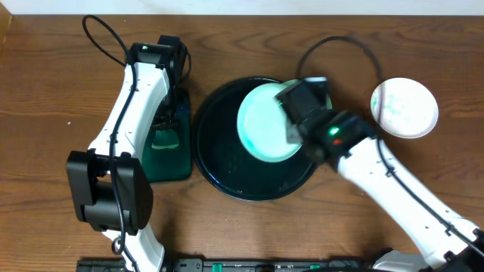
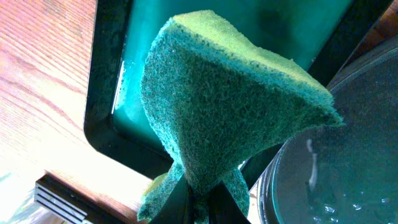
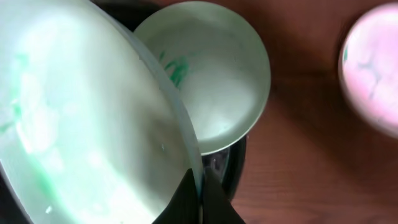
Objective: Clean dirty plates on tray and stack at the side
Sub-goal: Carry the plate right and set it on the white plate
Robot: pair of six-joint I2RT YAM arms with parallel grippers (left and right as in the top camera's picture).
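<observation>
Overhead first: my right gripper is clamping the right-hand rim of a pale mint plate and holding it over the black tray, which is sitting mid-surface. A white plate with faint green streaks is lying on the bare wood surface, off to the right and well apart from the tray. My left gripper is hanging over the dark-green rectangular tray, which is sitting just beside the black tray's left edge.

Left wrist cam: my fingers are squeezing tight on the bottom of a green sponge, so it's fanning out above them. Behind it the green tray is showing, and the glossy black tray is sitting at the right with water beads on it.

Right wrist cam: my fingertips are pinching fully down on the thin rim of the held plate, which is tilting and filling the left side, with pale green smears across it. A second mint plate with a green scribble is lying behind it, with a bit of the black tray peeking out beneath. The white plate is resting on the wood at the far right.
</observation>
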